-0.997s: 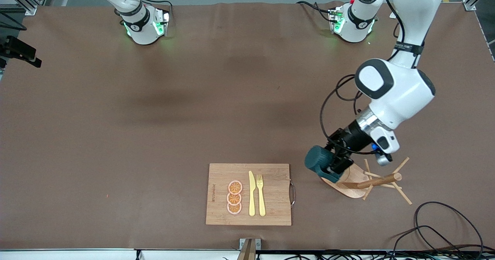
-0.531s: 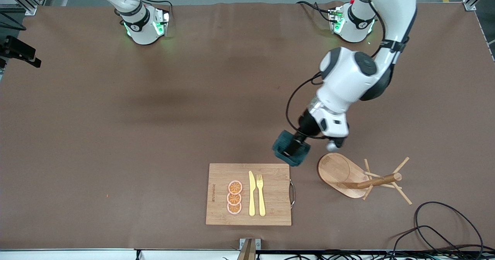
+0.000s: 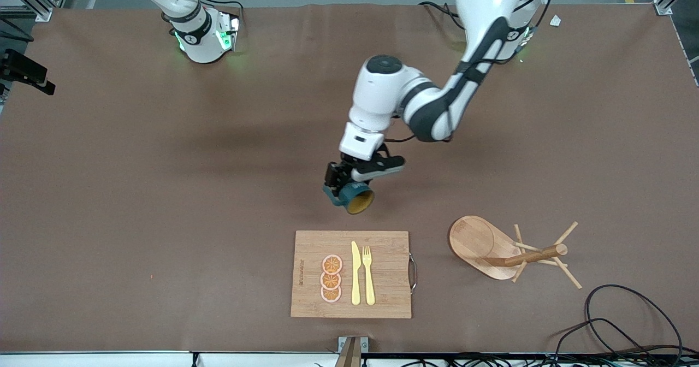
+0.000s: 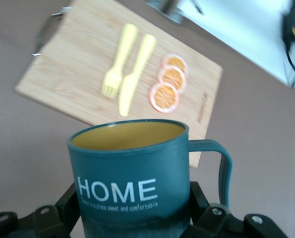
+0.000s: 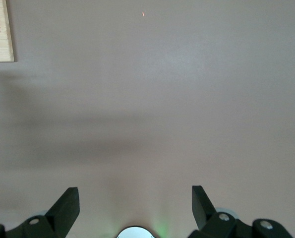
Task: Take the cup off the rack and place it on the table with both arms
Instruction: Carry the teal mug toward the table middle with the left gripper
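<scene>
Over the brown desk [image 3: 164, 192], the left tool [image 3: 341, 187] is clamped on the teal mug [image 3: 352, 199] above bare surface; the right tool [image 5: 135, 206] waits, fingers spread, holding nothing.

Held in the left gripper [image 3: 343, 188] over the table [image 3: 164, 192]: the cup [image 3: 352, 197], at twelve o'clock from the cutting board [image 3: 351, 274]; at the board's three o'clock, the rack [image 3: 508, 252].
</scene>
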`<action>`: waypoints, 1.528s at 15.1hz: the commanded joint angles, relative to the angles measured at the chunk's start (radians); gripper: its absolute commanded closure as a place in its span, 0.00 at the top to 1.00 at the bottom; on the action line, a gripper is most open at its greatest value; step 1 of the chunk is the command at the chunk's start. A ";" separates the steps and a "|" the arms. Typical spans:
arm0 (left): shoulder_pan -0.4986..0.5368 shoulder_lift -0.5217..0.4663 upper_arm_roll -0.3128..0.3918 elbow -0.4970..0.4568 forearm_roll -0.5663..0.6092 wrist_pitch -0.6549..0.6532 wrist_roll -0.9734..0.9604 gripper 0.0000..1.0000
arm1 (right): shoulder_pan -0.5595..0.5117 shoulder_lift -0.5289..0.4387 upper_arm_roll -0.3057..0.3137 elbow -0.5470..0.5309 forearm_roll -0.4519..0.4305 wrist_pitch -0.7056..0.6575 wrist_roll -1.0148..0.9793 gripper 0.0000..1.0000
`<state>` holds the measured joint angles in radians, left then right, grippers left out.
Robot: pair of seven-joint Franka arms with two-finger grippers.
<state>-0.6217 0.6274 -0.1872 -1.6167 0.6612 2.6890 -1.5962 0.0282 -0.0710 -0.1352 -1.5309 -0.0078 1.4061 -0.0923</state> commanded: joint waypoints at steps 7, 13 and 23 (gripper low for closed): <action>-0.242 0.253 0.109 0.247 0.633 0.002 -0.001 0.72 | 0.001 0.025 -0.004 0.006 -0.020 0.046 -0.007 1.00; -0.542 0.313 0.348 0.264 0.727 -0.050 -0.256 0.65 | -0.007 0.076 -0.006 0.008 -0.021 0.105 -0.007 1.00; -0.644 0.443 0.356 0.253 1.258 -0.346 -0.892 0.73 | -0.021 0.166 -0.008 0.006 -0.020 0.143 -0.009 1.00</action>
<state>-1.2678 1.0517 0.1660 -1.3859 1.9005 2.3515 -2.4806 0.0184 0.0420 -0.1499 -1.5322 -0.0174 1.5492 -0.0925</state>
